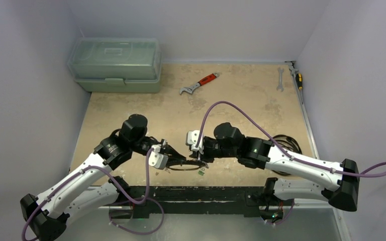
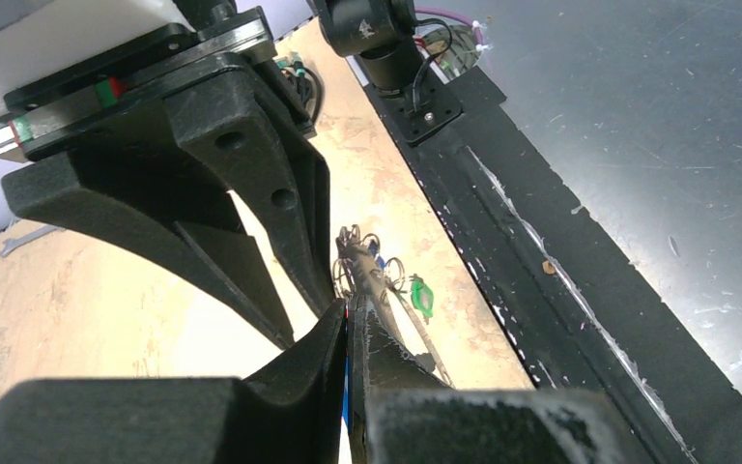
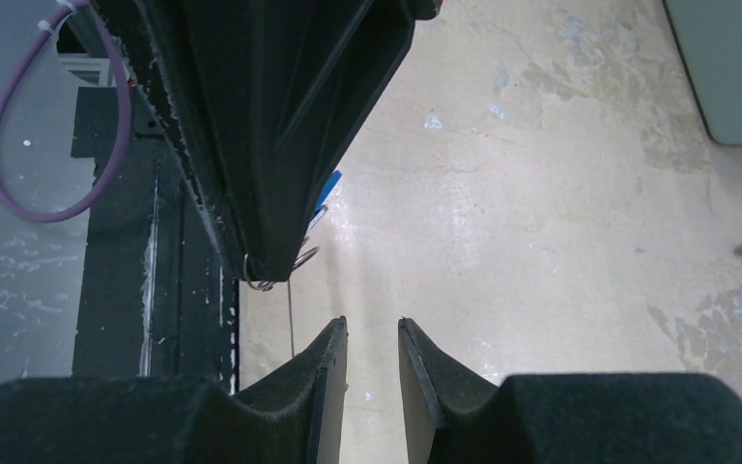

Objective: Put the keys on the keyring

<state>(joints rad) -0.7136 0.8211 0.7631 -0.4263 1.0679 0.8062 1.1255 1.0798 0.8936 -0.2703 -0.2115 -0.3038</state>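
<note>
My left gripper (image 1: 178,159) (image 2: 350,319) is shut on the keys (image 2: 360,263), a dark bunch with small split rings at its fingertips. A blue and red sliver shows between its pads. A green tag (image 2: 420,296) (image 1: 201,172) hangs beside the bunch. The thin wire keyring (image 1: 186,168) (image 2: 423,340) hangs in the air between the two grippers and runs up to the bunch. My right gripper (image 1: 202,158) (image 3: 372,331) is open and empty, facing the left fingers (image 3: 271,193). In the right wrist view the small rings (image 3: 272,281), a blue tag (image 3: 329,186) and the wire (image 3: 291,319) show just left of it.
A green toolbox (image 1: 115,64) stands at the back left. A red-handled wrench (image 1: 199,84) lies at the back middle. A silver spanner (image 1: 280,79) and a screwdriver (image 1: 297,78) lie at the back right. Black cables (image 1: 287,143) lie behind the right arm. A black strip (image 1: 196,193) edges the near side.
</note>
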